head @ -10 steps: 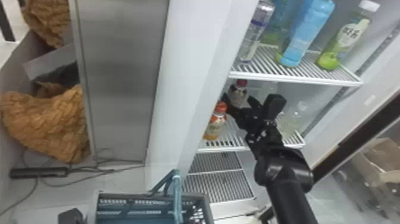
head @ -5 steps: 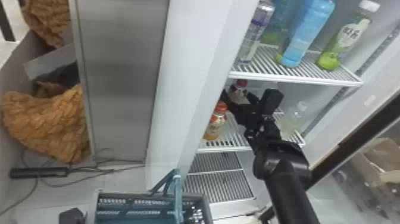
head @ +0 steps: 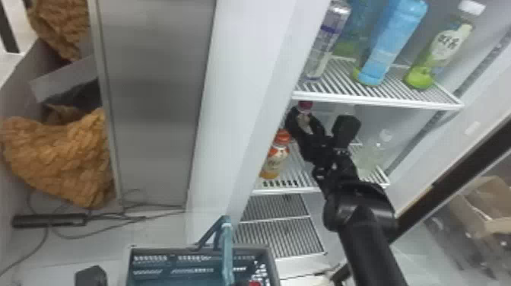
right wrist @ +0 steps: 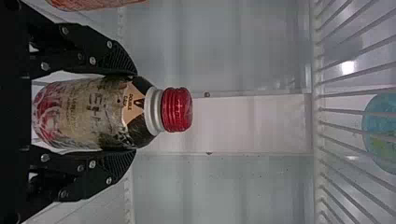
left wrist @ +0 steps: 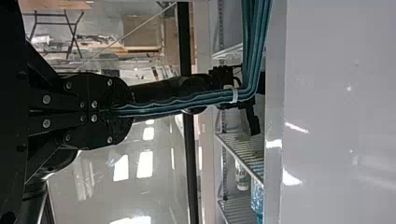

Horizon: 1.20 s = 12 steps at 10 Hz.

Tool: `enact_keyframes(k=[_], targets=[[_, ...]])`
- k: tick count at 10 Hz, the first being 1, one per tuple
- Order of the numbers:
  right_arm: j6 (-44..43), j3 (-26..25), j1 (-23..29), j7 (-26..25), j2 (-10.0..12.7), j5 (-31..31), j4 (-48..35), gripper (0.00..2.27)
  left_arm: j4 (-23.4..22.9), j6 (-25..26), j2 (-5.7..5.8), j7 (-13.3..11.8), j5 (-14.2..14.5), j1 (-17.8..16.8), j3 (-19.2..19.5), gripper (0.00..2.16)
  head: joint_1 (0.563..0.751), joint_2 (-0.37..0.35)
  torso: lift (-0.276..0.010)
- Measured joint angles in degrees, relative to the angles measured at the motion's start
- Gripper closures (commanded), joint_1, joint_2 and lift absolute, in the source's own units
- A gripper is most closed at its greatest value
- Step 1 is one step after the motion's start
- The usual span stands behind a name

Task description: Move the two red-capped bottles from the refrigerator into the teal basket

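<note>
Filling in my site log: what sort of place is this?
Likely a workroom or lab with a refrigerator: drink bottles stand on its wire shelf, cables lie on the floor, and a cardboard box sits to the right.

Soft light fills the fridge [head: 243, 87] in the head view—the steel panel [head: 159, 95] duller. White glare spots the wall [left wrist: 331, 112] in the left wrist view; a glint shines between the rack's [right wrist: 318, 112] wires in the right.

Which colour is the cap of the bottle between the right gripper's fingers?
The cap is red; right wrist view.
</note>
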Motion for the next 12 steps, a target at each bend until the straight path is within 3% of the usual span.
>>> enact_keyframes(k=[6, 12], targets=[[-0.7, -4.4, 9.6, -1.4, 1.8, 1.6, -14.2, 0.68, 0.0, 0.1, 0.04, -0.2, 0.1, 0.3, 0.2, 1.15, 0.695, -0.35, -0.224], [5.8, -8.1, 24.2, -1.3, 3.5, 0.9, -34.3, 0.68, 0.0, 0.0, 0.14, -0.2, 0.0, 0.5, 0.1, 1.15, 0.695, -0.35, -0.224]])
